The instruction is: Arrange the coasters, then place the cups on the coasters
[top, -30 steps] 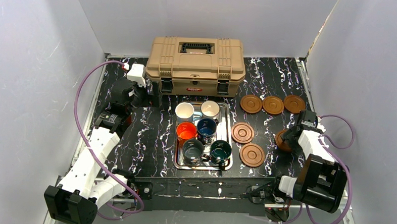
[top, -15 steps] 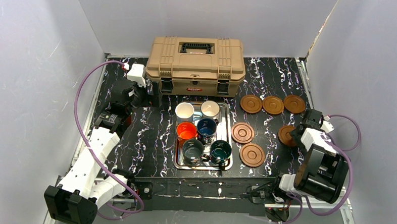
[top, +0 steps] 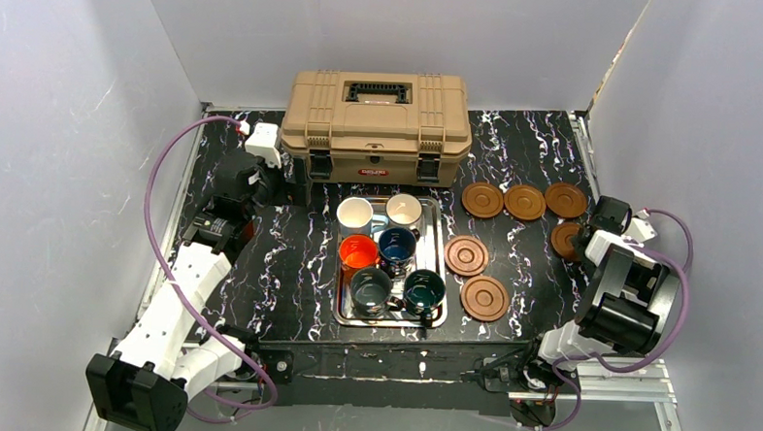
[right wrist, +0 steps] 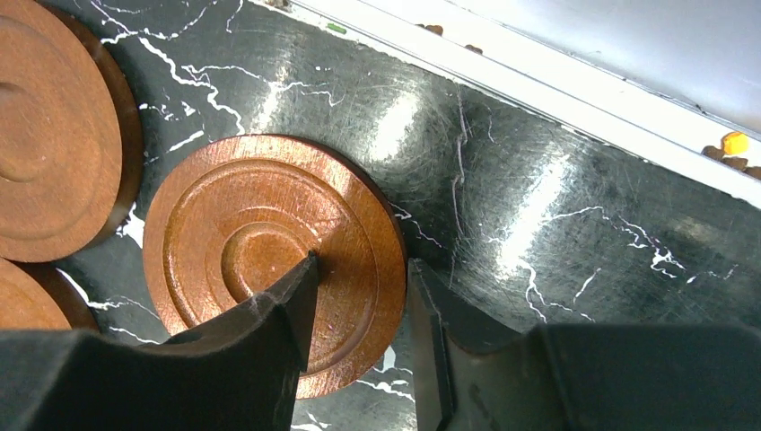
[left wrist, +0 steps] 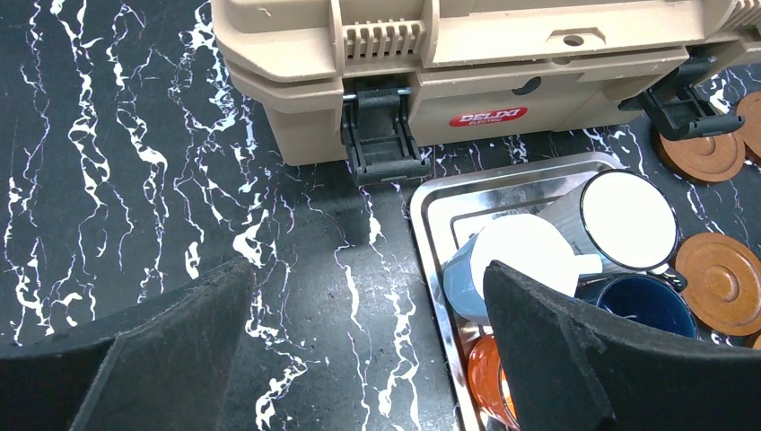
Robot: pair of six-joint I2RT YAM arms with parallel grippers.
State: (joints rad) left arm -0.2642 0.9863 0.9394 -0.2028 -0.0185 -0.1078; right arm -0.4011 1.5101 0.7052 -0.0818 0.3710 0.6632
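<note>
Seemingly, right fingers [right wrist: 260,341] pinching coaster [right wrist: 215,224] rim, left fingers [left wrist: 153,359] spread.

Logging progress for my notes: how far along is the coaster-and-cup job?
Done: three coasters lined up near the toolbox. In hand: the right gripper pinches a fourth coaster by its rim near that row. Left: two coasters beside the tray, and all six cups, none yet on a coaster.

Tan toolbox [top: 377,118], steel tray [top: 436,239] before it, black marbled table [top: 298,260]
</note>
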